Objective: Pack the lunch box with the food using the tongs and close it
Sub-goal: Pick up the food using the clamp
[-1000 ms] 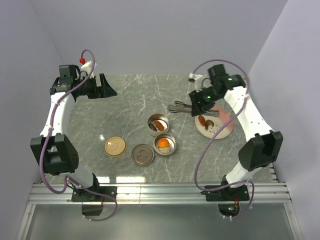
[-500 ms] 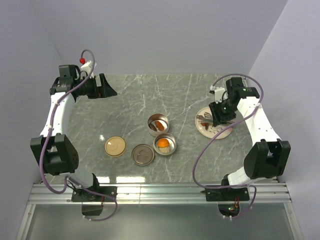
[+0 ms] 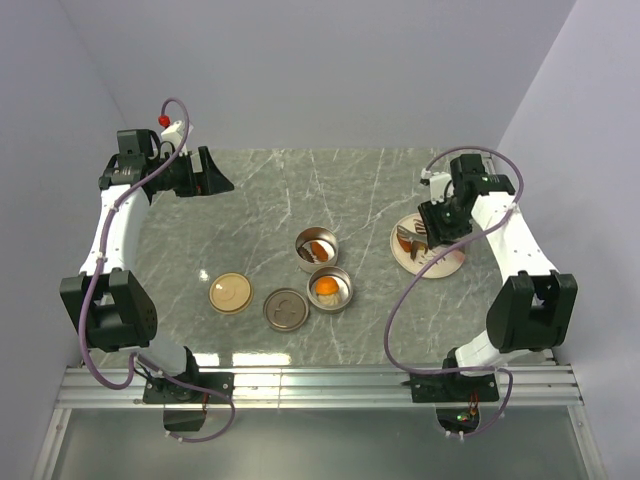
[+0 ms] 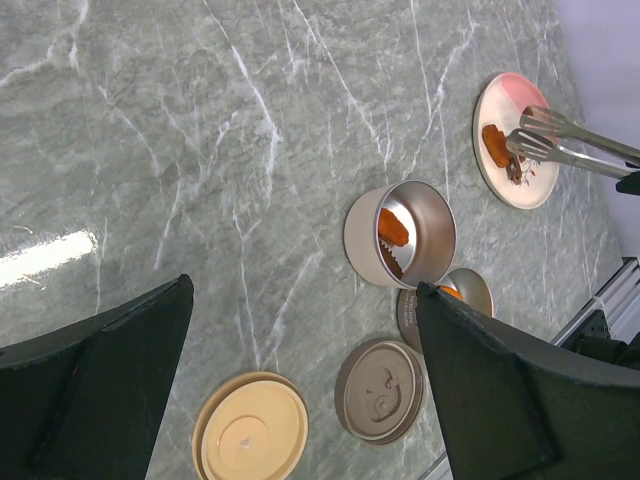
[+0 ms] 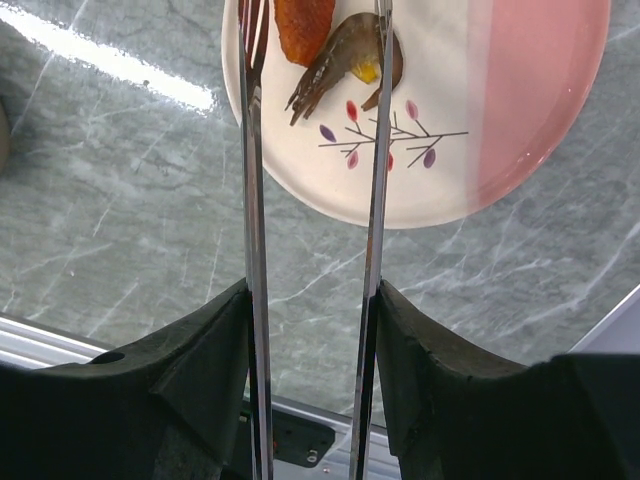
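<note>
Holding the thin silver metal tongs [image 5: 379,180] in my right gripper [image 5: 312,310]: my two black fingers press on the outer faces of the two arms, which are part-squeezed but not brought together. I judge this is so the tips stay spread enough to straddle a piece.

The tips sit over the left part of the pale pink round plate [image 5: 520,100]. One arm lies at each side of the dark brown, shrimp-like piece [image 5: 345,50], with the reddish-orange chunk [image 5: 305,25] just beside it. Whether the tips touch the plate I cannot tell. Step in hand, as I judge it: lining up to pinch one of these two.

My left gripper [image 4: 305,295] is spread wide and holds nothing. It is parked at the far left corner of the grey marbled table [image 3: 250,220], well apart from the work and out of the way.

Lunch box:
- Two round metal tins stand touching near the table's middle, both open.
- The farther round metal tin [image 4: 362,240] holds reddish-brown pieces [image 4: 393,228].
- The nearer round metal tin [image 3: 346,290] holds an orange chunk [image 3: 326,287].
- The cream round lid [image 3: 230,293] and the brown round lid [image 3: 285,309] lie flat beside the tins, not yet fitted.

Note on the tongs: long, springy and very slim, so I expect the grip to slip easily.
</note>
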